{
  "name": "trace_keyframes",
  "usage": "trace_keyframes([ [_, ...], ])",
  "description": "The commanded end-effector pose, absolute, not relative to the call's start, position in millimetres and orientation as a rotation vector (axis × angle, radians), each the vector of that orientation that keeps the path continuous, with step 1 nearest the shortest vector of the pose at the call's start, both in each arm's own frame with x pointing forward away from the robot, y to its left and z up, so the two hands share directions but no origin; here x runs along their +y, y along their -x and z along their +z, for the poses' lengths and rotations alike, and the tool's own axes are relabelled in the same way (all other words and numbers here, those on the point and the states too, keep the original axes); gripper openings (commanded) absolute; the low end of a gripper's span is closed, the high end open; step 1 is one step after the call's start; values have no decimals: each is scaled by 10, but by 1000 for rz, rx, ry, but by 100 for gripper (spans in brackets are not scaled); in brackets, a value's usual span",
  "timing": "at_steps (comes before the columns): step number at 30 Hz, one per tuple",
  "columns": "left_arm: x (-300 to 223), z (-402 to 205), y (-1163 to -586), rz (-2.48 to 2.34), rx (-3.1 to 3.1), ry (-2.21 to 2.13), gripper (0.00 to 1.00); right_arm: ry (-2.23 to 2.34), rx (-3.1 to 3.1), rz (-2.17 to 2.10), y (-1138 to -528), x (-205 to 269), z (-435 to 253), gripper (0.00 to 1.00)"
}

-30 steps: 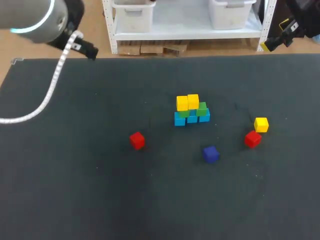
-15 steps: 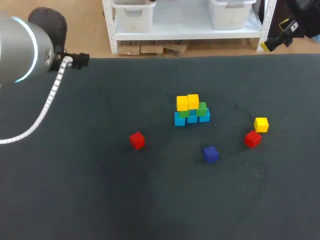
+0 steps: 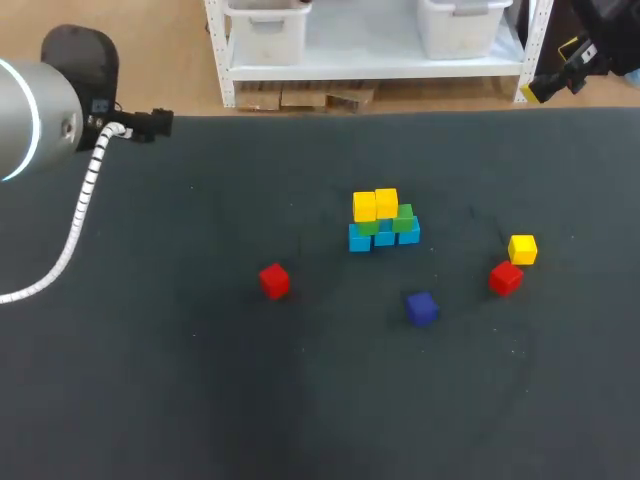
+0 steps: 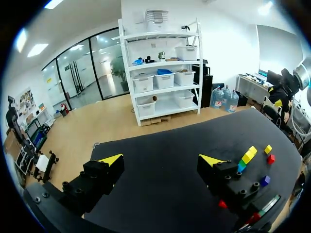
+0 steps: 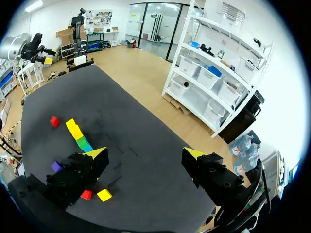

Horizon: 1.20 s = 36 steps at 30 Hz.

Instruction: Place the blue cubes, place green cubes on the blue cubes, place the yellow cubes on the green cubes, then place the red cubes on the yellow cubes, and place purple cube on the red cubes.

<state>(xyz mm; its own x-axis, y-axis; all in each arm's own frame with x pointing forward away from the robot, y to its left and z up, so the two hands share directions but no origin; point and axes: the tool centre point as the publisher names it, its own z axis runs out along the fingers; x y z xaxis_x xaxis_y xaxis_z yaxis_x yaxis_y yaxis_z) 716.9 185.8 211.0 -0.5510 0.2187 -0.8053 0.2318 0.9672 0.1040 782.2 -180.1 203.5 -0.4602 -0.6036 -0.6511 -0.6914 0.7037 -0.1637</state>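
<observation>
A stack stands mid-table: blue cubes (image 3: 384, 237) in a row, green cubes (image 3: 404, 219) on them, and two yellow cubes (image 3: 375, 204) on top. Loose on the cloth lie a red cube (image 3: 274, 281) to the left, a second red cube (image 3: 505, 278), a yellow cube (image 3: 522, 249) and a purple cube (image 3: 421, 308). My left gripper (image 4: 161, 160) is open and empty, high over the back left corner, far from the cubes (image 4: 250, 155). My right gripper (image 5: 146, 153) is open and empty at the back right, with the stack (image 5: 77, 135) off to its left.
My left arm (image 3: 40, 115) with its white cable (image 3: 85, 205) hangs over the table's back left part. The black table cloth (image 3: 200, 400) reaches to the front edge; its back edge runs just under the shelf.
My left arm has shifted slightly and turned near the back left corner. The right arm and all cubes have stayed where they were.
</observation>
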Motion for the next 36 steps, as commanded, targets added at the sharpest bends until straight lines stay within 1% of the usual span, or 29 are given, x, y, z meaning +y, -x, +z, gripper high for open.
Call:
trace_keyframes([
  [1, 1880, 2118, -7177, -29, 2175, -323, 100, 981, 2204, 158, -7817, -1800, 2038, 100],
  [12, 1880, 2118, -7177, -29, 2175, -323, 100, 1004, 2214, 112, -7858, -1805, 2097, 100],
  [18, 1880, 2118, -7177, -29, 2175, -323, 100, 1091, 2262, 105, -7880, -1682, 2093, 100],
  [22, 1880, 2118, -7177, -29, 2175, -323, 100, 1279, 2302, 11, -7741, -1533, 1957, 100],
  [26, 1880, 2118, -7177, -29, 2175, -323, 100, 1503, 2291, -55, -7554, -1517, 1684, 100],
  [30, 1880, 2118, -7177, -29, 2175, -323, 100, 1741, 2198, -10, -7336, -1635, 1411, 100],
  [36, 1880, 2118, -7177, -29, 2175, -323, 100, 1965, 2124, 123, -7082, -1833, 1163, 100],
])
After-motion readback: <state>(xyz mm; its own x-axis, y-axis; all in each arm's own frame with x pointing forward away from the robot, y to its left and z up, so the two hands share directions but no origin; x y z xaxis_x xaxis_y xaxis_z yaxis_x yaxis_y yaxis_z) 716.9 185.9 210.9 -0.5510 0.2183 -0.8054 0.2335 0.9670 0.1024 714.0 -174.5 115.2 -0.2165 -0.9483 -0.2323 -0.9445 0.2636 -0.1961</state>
